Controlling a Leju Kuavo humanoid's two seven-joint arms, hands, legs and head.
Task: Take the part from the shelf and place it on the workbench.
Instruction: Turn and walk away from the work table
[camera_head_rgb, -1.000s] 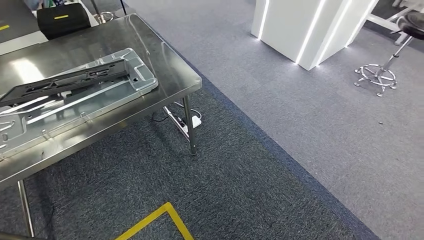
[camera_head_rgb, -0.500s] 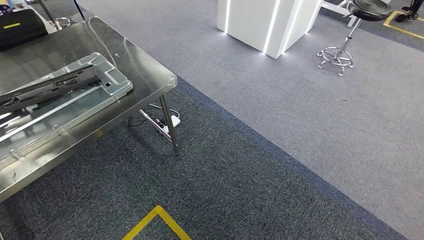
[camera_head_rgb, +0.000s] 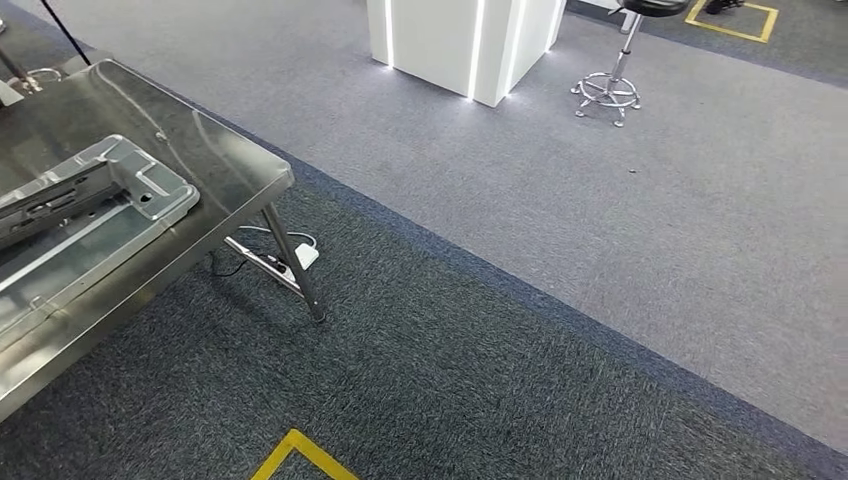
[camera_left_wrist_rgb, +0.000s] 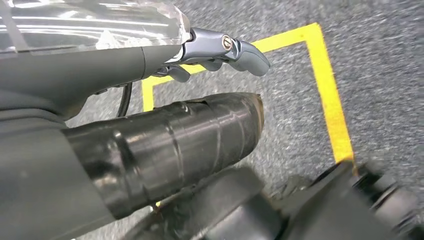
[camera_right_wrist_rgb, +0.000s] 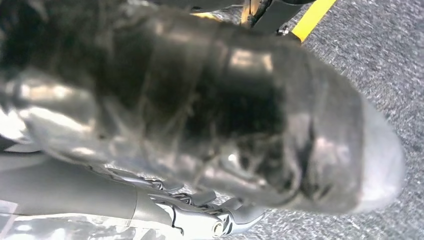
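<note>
— Stainless steel, that workbench (camera_head_rgb: 235, 165). Is the part on it?

— Something is. A pressed sheet-metal panel (camera_head_rgb: 150, 185) lies flat on the bench, one end near the bench's corner, and a long dark bracket (camera_head_rgb: 55, 195) rests on top of it, running off the picture's edge. I judge that bracket to be the part, though nothing here proves it came from a shelf.

— And the hands?

— The left hand (camera_left_wrist_rgb: 150, 60) hangs low over the carpet by a square of yellow floor tape (camera_left_wrist_rgb: 330, 100). Its fingers (camera_left_wrist_rgb: 245, 50) are loose and apart from the thumb, with nothing between them. The right hand (camera_right_wrist_rgb: 200, 125) is blurred, its thumb close to the lens. Its fingers (camera_right_wrist_rgb: 220, 222) look loose too, and I see nothing in their grasp.

— So the job is finished?

— Likely the placing is, if the bracket is the part: it lies settled on the bench and neither hand touches it. The other reading is that a fetch is only starting and a further part waits on a shelf I can't see. The head looks past the bench's corner, across carpet towards a white lit pillar (camera_head_rgb: 440, 40) and a stool (camera_head_rgb: 610, 85).

— What remains, then?

— Either nothing, or the whole walk, grasp and carry. These pictures cannot settle which.
</note>
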